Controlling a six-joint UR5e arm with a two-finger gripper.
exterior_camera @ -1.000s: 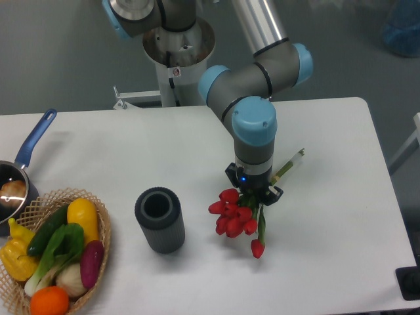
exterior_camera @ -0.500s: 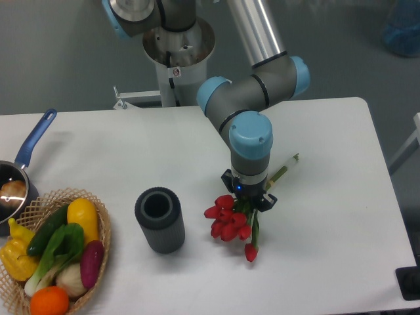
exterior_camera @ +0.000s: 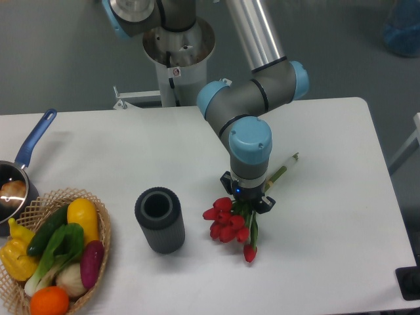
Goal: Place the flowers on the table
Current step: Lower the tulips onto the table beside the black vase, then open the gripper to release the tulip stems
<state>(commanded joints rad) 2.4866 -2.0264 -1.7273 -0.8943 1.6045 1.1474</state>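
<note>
Camera view: I read no legible writing; a small label on the robot's base column [exterior_camera: 174,71] was too small to make out. The gripper [exterior_camera: 247,203] pointed straight down over the flowers [exterior_camera: 229,225] mid-table [exterior_camera: 341,216]. Its fingers were hidden by the wrist, so I couldn't tell their opening, but it was holding the stems. Open tabletop lay right and near. A dark cylinder [exterior_camera: 159,220] stood left; basket [exterior_camera: 58,259] and pot [exterior_camera: 20,180] were cut off at left edge.
</note>
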